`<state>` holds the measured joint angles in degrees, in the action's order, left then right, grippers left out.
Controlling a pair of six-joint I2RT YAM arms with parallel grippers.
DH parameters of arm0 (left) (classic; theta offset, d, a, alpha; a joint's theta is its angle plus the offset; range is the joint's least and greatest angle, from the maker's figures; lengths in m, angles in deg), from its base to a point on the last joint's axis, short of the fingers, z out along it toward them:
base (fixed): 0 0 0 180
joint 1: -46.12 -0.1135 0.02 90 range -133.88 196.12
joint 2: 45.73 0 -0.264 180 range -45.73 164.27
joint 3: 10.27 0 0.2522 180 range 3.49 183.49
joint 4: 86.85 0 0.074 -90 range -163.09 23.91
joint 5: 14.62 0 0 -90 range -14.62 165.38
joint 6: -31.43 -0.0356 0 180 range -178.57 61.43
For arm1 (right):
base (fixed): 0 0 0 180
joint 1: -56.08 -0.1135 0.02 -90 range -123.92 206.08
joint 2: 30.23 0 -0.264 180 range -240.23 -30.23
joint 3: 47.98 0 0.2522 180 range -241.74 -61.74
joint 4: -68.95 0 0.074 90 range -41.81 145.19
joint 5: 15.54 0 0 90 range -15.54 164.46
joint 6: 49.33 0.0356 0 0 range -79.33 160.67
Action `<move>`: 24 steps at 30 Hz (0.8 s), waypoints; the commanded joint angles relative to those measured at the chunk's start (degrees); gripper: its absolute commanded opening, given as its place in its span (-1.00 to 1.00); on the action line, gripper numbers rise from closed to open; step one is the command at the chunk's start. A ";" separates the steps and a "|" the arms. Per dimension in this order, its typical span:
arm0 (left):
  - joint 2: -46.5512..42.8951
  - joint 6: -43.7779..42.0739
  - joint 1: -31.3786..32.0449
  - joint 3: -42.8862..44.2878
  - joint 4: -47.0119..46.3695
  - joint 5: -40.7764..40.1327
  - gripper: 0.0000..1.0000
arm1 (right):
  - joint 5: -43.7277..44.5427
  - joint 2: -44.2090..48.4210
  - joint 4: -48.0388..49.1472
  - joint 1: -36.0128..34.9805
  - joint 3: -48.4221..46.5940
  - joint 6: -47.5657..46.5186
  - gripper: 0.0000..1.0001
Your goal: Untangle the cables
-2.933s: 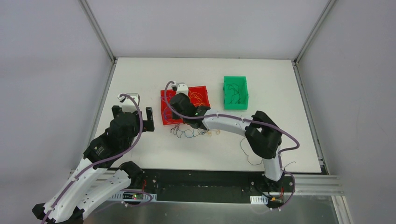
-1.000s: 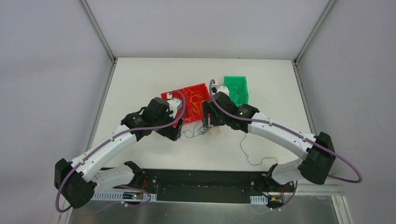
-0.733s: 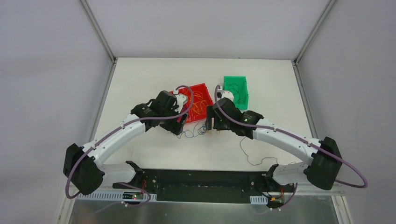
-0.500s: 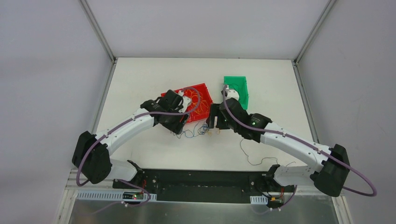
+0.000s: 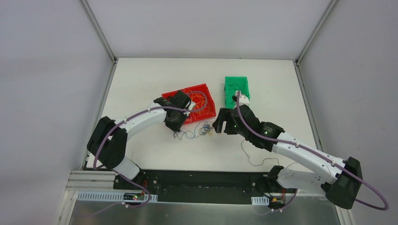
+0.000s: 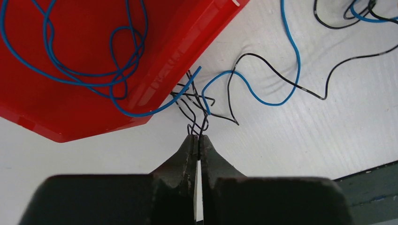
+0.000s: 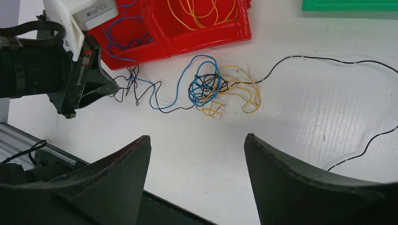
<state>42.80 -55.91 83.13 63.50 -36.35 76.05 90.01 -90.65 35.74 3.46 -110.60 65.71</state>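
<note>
The cables (image 5: 199,130) lie as a loose knot of blue, black and orange-yellow strands on the white table (image 5: 141,79), just in front of the red tray (image 5: 211,104). A blue and black tail trails left from the knot toward the tray's near corner. More blue wire sits coiled in one tray compartment and orange-yellow wire in the next. One long black strand (image 7: 328,61) wanders off to the right across the table. The left gripper (image 6: 197,138) is down at the tail beside the tray's corner, its jaws pinched together on a few black strands. The right gripper (image 7: 197,140) hangs above the knot, jaws wide apart and holding nothing. Beyond it stands the green bin (image 5: 227,84), with dark wire inside.
</note>
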 commanded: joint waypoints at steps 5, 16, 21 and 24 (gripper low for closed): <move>-4.26 0.06 -0.38 2.65 1.96 -3.66 -1.00 | -2.06 0.62 3.66 1.02 2.00 1.82 0.52; -25.42 4.83 -0.36 2.66 5.22 -2.20 -1.00 | -5.91 -10.09 9.53 1.13 0.15 3.58 0.53; -28.55 5.66 -0.36 6.39 10.01 -2.52 -1.00 | -0.41 -17.62 7.77 1.09 -3.56 5.58 0.44; -30.40 5.87 -0.36 8.13 11.31 -3.86 -1.00 | 2.53 -20.84 7.26 1.11 -4.27 7.23 0.34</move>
<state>14.50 -51.59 83.13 68.33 -29.27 73.60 87.17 -108.82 42.56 4.38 -111.48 70.01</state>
